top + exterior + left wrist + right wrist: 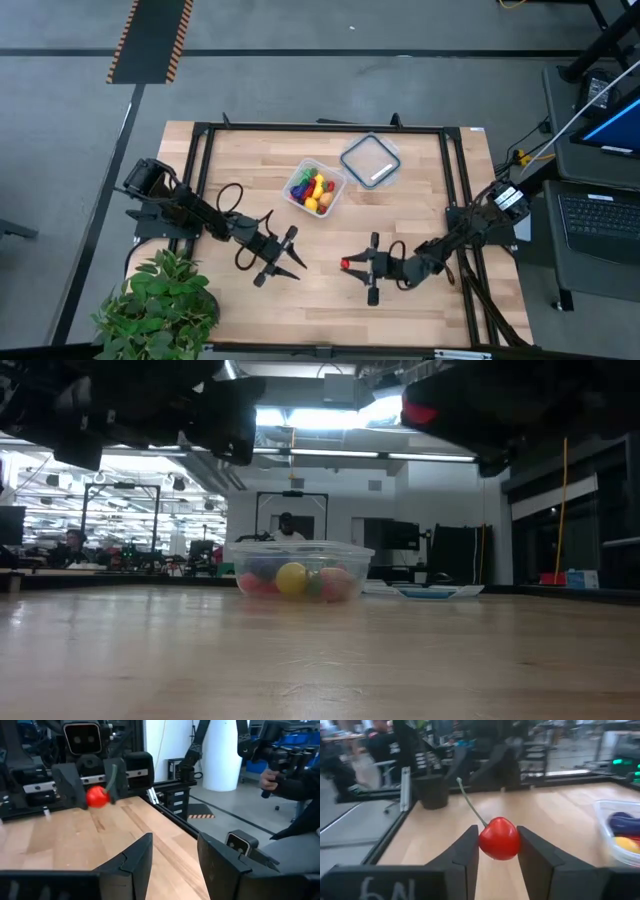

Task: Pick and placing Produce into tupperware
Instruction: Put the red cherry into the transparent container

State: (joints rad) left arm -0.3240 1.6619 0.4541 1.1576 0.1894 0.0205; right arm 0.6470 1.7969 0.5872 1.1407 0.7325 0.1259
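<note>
My right gripper (354, 265) hovers over the table's near middle, shut on a red toy cherry (499, 838) with a thin green stem (470, 802). My left gripper (292, 256) faces it from the left. It is open (175, 855), with nothing between its fingers. The clear tupperware (316, 188) stands on its base farther back at mid-table, with red, yellow and dark produce (292, 579) inside. In the low view both grippers show only as dark shapes at the top, the cherry (420, 412) a red spot. My right gripper pinches the cherry's round red body (488, 840) between its two fingers, one on each side. The fingers lie level and point toward the table's left. The cherry is lifted clear of the table, and its stem slants up and away from the fingers.
A flat clear lid (371, 160) with a bluish rim lies behind and right of the tub. A leafy potted plant (160, 305) stands at the near left corner. A black frame (320, 128) runs around the tabletop. People show in the room beyond.
</note>
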